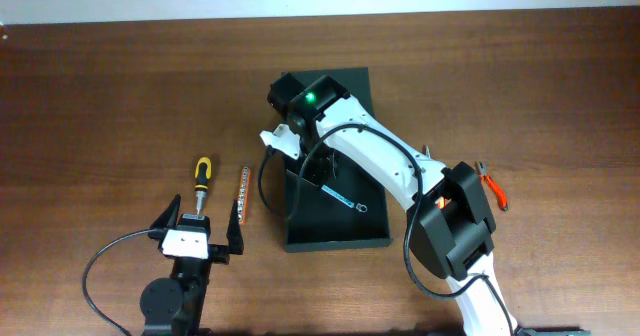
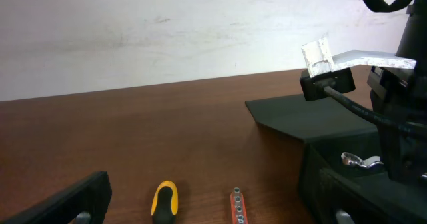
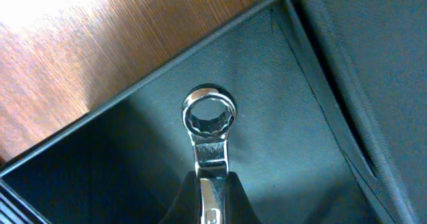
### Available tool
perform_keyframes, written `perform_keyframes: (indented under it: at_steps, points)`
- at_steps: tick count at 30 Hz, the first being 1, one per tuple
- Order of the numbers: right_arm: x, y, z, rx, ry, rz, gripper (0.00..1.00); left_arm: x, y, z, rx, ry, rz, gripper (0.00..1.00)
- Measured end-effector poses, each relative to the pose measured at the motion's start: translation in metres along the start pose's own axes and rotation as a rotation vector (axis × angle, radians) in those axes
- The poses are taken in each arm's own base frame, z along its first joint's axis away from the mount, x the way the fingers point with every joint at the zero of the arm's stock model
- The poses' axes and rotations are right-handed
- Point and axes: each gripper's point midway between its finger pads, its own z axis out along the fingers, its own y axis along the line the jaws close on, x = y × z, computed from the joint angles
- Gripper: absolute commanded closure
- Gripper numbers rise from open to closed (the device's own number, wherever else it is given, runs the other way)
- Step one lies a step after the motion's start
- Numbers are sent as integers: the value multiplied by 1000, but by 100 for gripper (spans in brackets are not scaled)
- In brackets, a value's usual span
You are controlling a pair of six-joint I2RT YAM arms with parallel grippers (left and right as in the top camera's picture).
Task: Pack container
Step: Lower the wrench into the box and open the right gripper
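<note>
The container (image 1: 336, 244) sits in the middle of the table (image 1: 100, 106). Its lid is folded open and lies flat on the far side.

From above, the right arm reaches down into the container, but the arm hides its gripper. The right wrist view shows what the top view cannot: the right gripper (image 3: 212, 184) is pinched tight on a shiny wrench (image 3: 210, 121). The ring end hangs over the dark floor of the container, near a corner by the lid.

Only the top view shows the pliers (image 1: 492, 188) with orange handles, off to the right on the table.

The left gripper (image 1: 203, 221) is spread wide and holds nothing. Just in front of it lie a screwdriver (image 1: 203, 168) with a yellow and black handle and an orange strip of bits (image 1: 243, 191). The left wrist view shows both of these from low down, with the container wall to the right.
</note>
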Motion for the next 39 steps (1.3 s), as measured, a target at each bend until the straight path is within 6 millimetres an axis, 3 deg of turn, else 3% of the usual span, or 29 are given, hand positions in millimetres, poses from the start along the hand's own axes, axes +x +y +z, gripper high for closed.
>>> perform_keyframes:
  at_steps: [7,15,30,35,39]
  points:
    - [0,-2,5,8,1,3,96,0,0,0,0,0,0,1]
    - [21,-2,37,-8,69,15,96,0,0,0,0,0,0,1]
    - [8,-8,41,15,14,4,96,0,0,0,0,0,0,1]
    - [18,-7,53,4,45,10,96,0,0,0,0,0,0,1]
    - [18,-7,55,4,44,10,85,0,0,0,0,0,0,1]
